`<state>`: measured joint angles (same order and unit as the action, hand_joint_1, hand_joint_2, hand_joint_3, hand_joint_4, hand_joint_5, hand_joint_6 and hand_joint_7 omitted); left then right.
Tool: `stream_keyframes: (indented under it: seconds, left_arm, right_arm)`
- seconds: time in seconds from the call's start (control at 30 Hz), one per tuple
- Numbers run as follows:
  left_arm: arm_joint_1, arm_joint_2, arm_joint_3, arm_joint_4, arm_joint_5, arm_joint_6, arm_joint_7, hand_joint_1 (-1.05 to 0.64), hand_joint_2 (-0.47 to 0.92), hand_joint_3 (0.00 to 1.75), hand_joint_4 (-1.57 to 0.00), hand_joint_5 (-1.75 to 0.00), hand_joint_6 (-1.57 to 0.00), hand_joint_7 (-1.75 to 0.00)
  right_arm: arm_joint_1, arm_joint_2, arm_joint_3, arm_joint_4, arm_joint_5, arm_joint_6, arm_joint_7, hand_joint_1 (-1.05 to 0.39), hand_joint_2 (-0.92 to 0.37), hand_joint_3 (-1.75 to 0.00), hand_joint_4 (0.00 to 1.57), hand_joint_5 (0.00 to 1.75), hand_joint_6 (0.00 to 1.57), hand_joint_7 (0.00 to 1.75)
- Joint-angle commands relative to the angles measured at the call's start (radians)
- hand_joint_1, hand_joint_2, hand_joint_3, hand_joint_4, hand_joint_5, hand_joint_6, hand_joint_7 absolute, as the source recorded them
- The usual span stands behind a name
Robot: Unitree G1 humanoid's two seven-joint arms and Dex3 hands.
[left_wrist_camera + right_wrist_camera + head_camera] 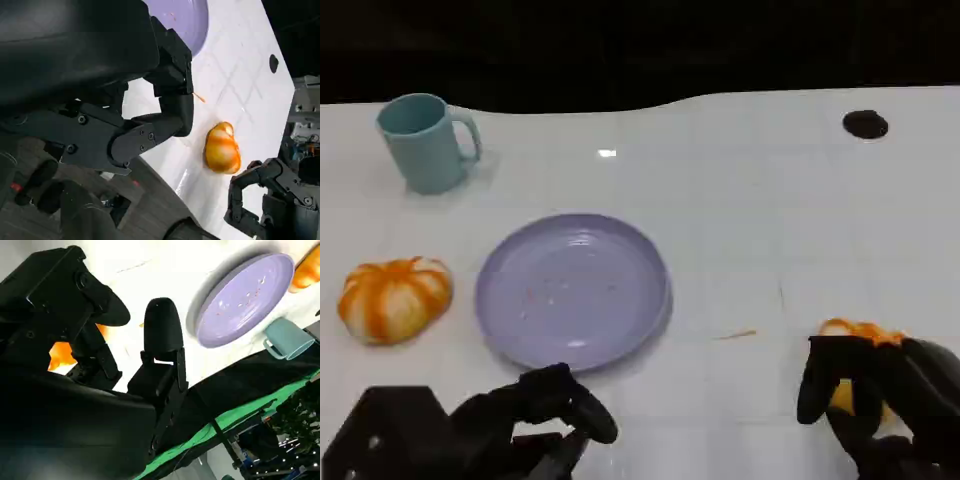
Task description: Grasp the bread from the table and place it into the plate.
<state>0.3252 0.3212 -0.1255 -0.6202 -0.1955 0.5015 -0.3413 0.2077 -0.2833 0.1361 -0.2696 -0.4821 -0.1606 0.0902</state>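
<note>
Right hand [880, 395] has its fingers above the orange bread [855, 335] near the table's [770, 210] front right edge (no labels readable anywhere). Purple plate [572, 290] sits mid-table. Left hand [535, 415] holds nothing, fingers mostly closed.

Bright overhead light, glare on white table [770, 200], bkgd dark, pics slightly soft.

The plate [572, 290] lies mid-table. Left of it lies one bread [395, 298]; behind that stands a mug [424, 141]. Well right of the plate, near the front edge, a second bread [857, 368] sits under the right hand [875, 395].
</note>
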Motion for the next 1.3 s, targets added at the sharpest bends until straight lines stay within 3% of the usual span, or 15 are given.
stream_keyframes:
  seconds: [0.03, 0.97, 1.13, 1.2, 1.3]
  left_arm:
    - [-0.005, 0.013, 0.007, 0.007, 0.004, -0.005, -0.005, -0.42, 0.92, 0.56, -0.67, -1.75, -0.50, -1.58]
    - [0.001, 0.011, 0.008, 0.000, 0.001, -0.001, -0.002, -0.41, 0.92, 0.57, -0.67, -1.75, -0.50, -1.57]
    - [0.002, 0.016, 0.007, -0.008, 0.003, 0.005, -0.002, -0.43, 0.92, 0.56, -0.66, -1.75, -0.49, -1.56]
    - [0.001, 0.016, 0.008, -0.009, 0.003, 0.010, -0.001, -0.44, 0.92, 0.55, -0.66, -1.75, -0.49, -1.56]
    - [0.002, 0.013, 0.009, -0.008, -0.002, 0.008, -0.003, -0.43, 0.92, 0.55, -0.67, -1.75, -0.50, -1.56]
  right_arm:
    - [0.001, -0.011, -0.005, 0.005, 0.009, -0.012, -0.005, 0.04, -0.27, -1.36, 0.91, 1.75, 0.82, 1.42]
    - [0.008, -0.005, -0.009, -0.014, 0.015, -0.001, -0.002, 0.04, -0.28, -1.38, 0.86, 1.75, 0.81, 1.36]
    - [0.007, 0.001, -0.016, -0.019, 0.006, -0.023, -0.037, 0.06, -0.31, -1.26, 0.82, 1.66, 0.88, 1.05]
    - [0.005, -0.003, -0.017, -0.034, -0.022, -0.014, -0.048, 0.00, -0.29, -1.13, 0.84, 1.33, 0.92, 0.81]
    - [0.003, -0.017, -0.019, -0.064, -0.089, 0.007, -0.053, -0.11, -0.34, -0.94, 0.85, 1.08, 0.96, 0.55]
